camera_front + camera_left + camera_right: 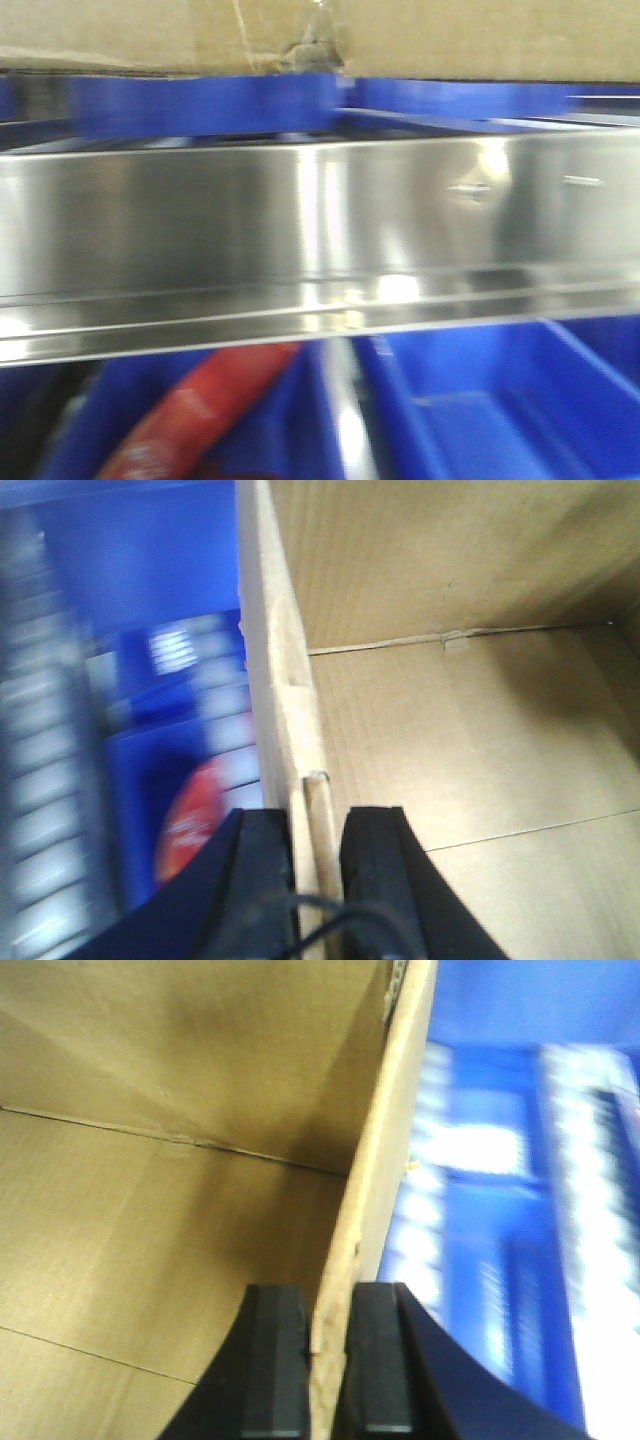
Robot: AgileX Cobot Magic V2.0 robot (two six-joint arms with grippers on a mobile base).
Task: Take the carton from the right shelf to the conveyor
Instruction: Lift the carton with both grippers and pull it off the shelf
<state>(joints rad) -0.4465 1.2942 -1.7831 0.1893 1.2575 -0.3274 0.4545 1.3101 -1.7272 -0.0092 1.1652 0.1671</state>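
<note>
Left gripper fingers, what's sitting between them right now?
The carton's side wall, seen edge-on, stands between the left gripper's two black fingers, which close against it. The left wrist view shows this.

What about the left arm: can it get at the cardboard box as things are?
Yes, apparently: the left gripper straddles a side wall of the carton, one finger inside and one outside, pressed close on the cardboard with nothing else between.

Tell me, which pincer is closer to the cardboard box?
Neither, it's a tie. The left pincer is clamped on one side wall of the carton; the right pincer is clamped on the opposite wall.
</note>
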